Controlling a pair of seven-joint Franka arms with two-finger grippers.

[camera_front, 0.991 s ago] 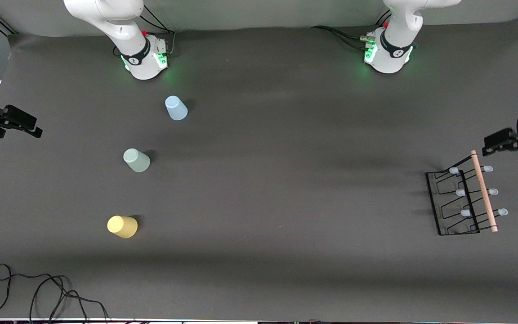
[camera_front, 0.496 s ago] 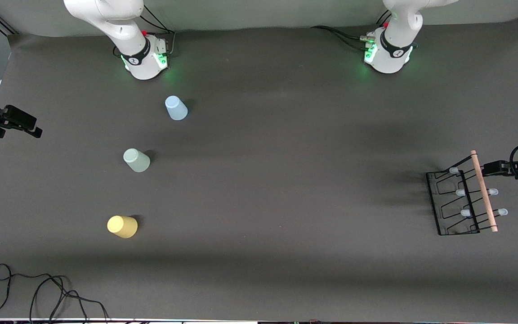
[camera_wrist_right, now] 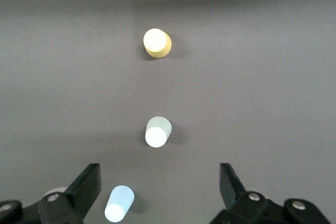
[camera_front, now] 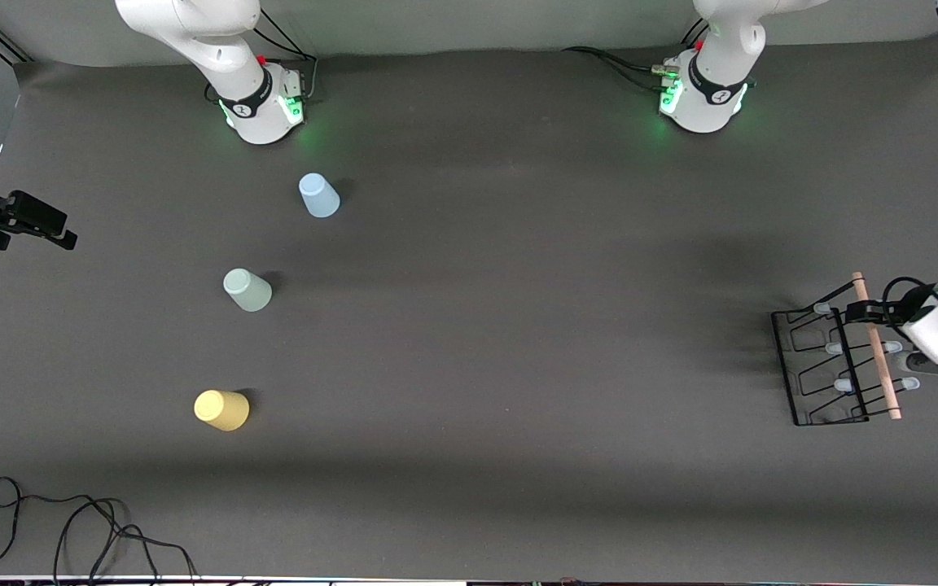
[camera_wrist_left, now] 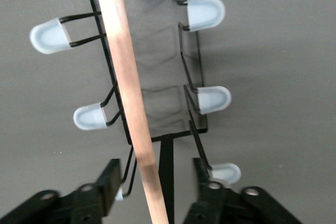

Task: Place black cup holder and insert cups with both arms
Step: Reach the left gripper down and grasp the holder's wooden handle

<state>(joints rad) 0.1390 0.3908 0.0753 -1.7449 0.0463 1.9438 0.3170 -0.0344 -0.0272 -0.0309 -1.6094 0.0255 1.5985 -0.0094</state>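
- Since the earlier front frames, the left gripper (camera_front: 857,311) has come in from the edge of the table to sit over the wooden rod (camera_front: 874,345) of the black cup holder (camera_front: 823,366); the right gripper (camera_front: 29,221) and the three cups have not shifted.
- Front view: the black cup holder stands on the table (camera_front: 518,366) at the left arm's end, its rod running from farther to nearer the camera. The left gripper is over the farther part of that rod. The right gripper waits over the table edge at the right arm's end.
- Front view: the light blue cup (camera_front: 318,195), pale green cup (camera_front: 247,290) and yellow cup (camera_front: 221,409) stand upside down, well apart in a row, blue farthest from the camera, yellow nearest. A black cable (camera_front: 70,521) lies near the camera edge.
- Left wrist view: the left gripper (camera_wrist_left: 160,182) is spread wide, one finger (camera_wrist_left: 107,184) on each side of the wooden rod (camera_wrist_left: 128,98), neither touching it, so it holds nothing. Pale blue peg tips (camera_wrist_left: 210,99) jut out on both sides of the black cup holder (camera_wrist_left: 189,77).
- Right wrist view: the right gripper (camera_wrist_right: 160,187) is wide open and empty, above the yellow cup (camera_wrist_right: 157,42), pale green cup (camera_wrist_right: 158,131) and light blue cup (camera_wrist_right: 119,203).
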